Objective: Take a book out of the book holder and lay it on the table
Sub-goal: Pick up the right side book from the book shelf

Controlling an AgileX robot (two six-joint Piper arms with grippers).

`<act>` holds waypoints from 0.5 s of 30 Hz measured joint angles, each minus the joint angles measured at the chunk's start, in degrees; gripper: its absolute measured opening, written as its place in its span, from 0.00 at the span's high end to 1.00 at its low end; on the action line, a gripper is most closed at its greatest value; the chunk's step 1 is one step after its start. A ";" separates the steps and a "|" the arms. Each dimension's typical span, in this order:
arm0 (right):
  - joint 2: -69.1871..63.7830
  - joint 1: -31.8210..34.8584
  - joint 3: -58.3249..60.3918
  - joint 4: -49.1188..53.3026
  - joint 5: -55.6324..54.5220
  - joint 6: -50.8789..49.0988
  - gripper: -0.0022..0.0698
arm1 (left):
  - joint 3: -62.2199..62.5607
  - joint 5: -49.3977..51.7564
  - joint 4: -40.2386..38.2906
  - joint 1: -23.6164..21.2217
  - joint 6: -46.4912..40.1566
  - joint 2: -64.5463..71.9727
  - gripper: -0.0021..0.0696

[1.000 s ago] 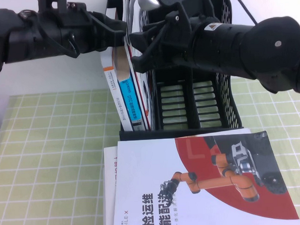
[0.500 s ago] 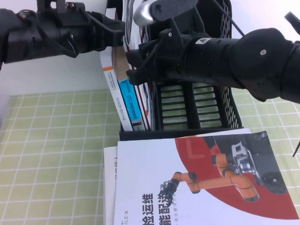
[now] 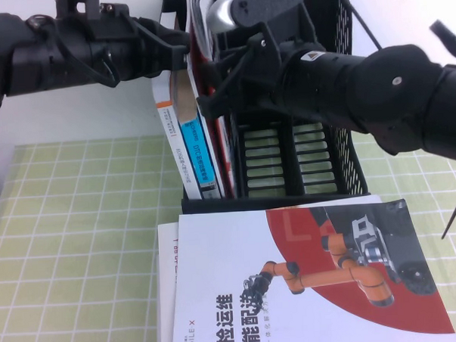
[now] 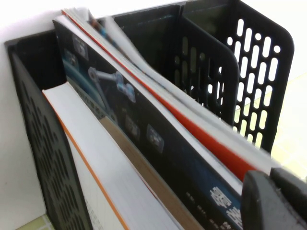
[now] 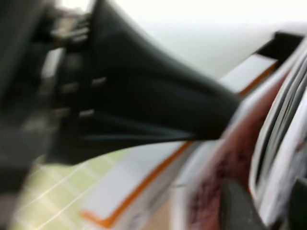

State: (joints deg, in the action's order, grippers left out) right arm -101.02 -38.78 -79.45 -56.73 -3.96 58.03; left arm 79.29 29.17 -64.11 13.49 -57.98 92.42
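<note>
The black book holder stands at the back of the green checked table. Its left slot holds a thick white book and several thin brochures. The white-paged book leans among them; its cover print is hidden. My right gripper reaches in from the right, and its open fingers straddle the book's white pages. My left gripper is shut, its tip against the top of the stack beside a dark blue booklet.
A booklet with an orange robot arm on red lies flat on the table in front of the holder, on top of another sheet. The holder's two right slots stand empty. The left arm fills much of the right wrist view.
My right gripper has moved in over the brochures' top edge, and the leaning brochures have parted, showing a red cover. The left arm has not moved.
</note>
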 joint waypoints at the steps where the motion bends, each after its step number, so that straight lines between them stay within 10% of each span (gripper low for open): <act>1: -0.30 0.00 0.00 -0.11 -1.56 0.21 0.64 | 0.00 0.00 0.00 0.00 0.00 0.00 0.97; 15: -11.16 0.11 0.00 -0.77 -8.69 0.42 0.64 | 0.00 0.00 0.00 0.00 0.00 0.00 0.97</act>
State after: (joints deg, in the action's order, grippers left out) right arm -112.18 -38.67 -79.45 -57.50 -12.64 58.45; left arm 79.29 29.17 -64.11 13.49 -57.98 92.42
